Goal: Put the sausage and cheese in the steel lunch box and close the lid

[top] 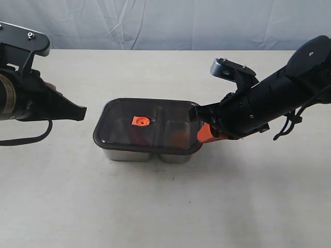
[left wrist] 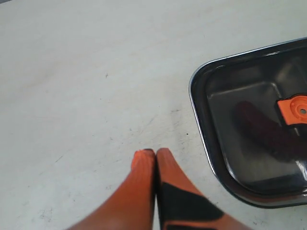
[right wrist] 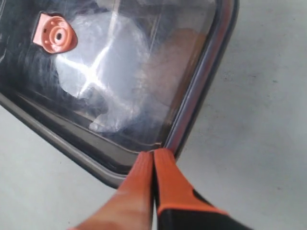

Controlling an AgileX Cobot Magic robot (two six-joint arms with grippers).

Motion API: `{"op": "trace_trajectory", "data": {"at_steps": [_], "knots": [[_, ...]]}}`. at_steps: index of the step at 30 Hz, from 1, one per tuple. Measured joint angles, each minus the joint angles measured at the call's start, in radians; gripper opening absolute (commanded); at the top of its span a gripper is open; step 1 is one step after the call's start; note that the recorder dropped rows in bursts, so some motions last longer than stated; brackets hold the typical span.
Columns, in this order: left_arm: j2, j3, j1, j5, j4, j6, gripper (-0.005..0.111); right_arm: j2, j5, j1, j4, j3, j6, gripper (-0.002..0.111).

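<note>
Lid [top: 155,111] looks stiff, slick — press at its rim; left end effector [left wrist: 154,153], right end effector [right wrist: 153,154] sit clenched, empty.

The table [top: 155,206] is pale and matte, with a few small dark specks. The steel lunch box [top: 130,154] stands directly on it, around the frame's centre.

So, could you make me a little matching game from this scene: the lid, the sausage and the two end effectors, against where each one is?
Things:
1. lid
2. sausage
3. left end effector
4. right end effector

Places and states:
A. shut, tips at the lid's edge
B. resting on the steel lunch box
C. shut, beside the box, not touching it
D. inside the box, dim through the lid

Pairs: 1-B, 2-D, 3-C, 4-A.
</note>
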Motion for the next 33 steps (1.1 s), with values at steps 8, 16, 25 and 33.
{"op": "trace_trajectory", "data": {"at_steps": [8, 16, 25, 33], "knots": [[0.0, 0.0, 0.0, -0.019, -0.032, 0.003, 0.0, 0.0, -0.018, 0.0, 0.0, 0.0, 0.0, 0.0], [0.0, 0.0, 0.0, -0.009, -0.462, 0.379, 0.0, 0.0, -0.025, 0.0, 0.0, 0.0, 0.0, 0.0], [-0.002, 0.0, 0.0, 0.035, -0.813, 0.64, 0.0, 0.0, -0.027, 0.0, 0.0, 0.0, 0.002, 0.0], [0.124, 0.0, 0.0, 0.031, -1.235, 0.991, 0.0, 0.0, -0.028, 0.0, 0.0, 0.0, -0.003, 0.0]]}}
